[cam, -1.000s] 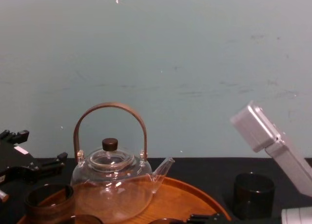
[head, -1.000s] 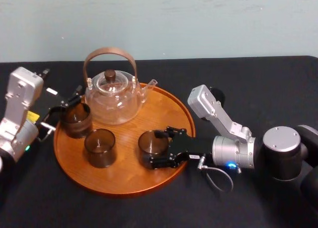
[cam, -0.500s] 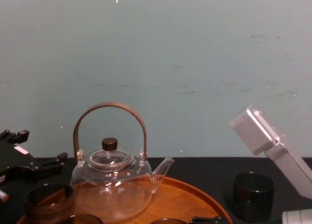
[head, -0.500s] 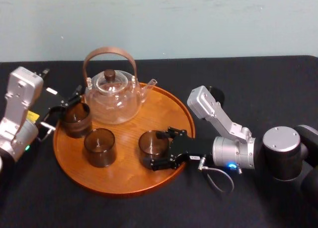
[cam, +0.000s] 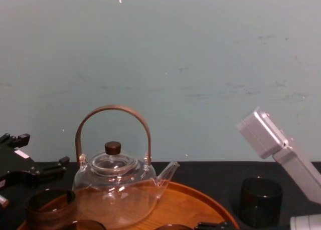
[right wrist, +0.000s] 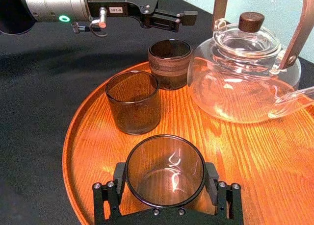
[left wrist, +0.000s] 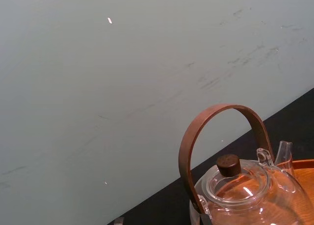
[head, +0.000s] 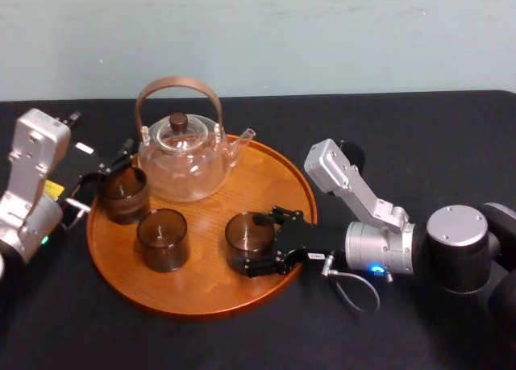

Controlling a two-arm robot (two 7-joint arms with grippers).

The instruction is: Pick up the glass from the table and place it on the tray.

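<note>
Standing upright on tray (head: 201, 299), mouth up, glass (head: 246, 233) in right gripper (head: 255, 243).

We take this for a robot test bench in a lab, not a home. The surface (head: 419, 128) is draped in plain black cloth and stands against a bare, scuffed pale green wall (head: 322, 31). A staged tea set sits there, a clear glass teapot (head: 181, 164) on a round orange-brown wooden tray (head: 266, 176).

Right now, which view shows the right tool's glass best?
The right wrist view: the glass sits close, whole rim visible, the right tool flanking it. Head view shows it small; chest view, just a rim sliver.
</note>
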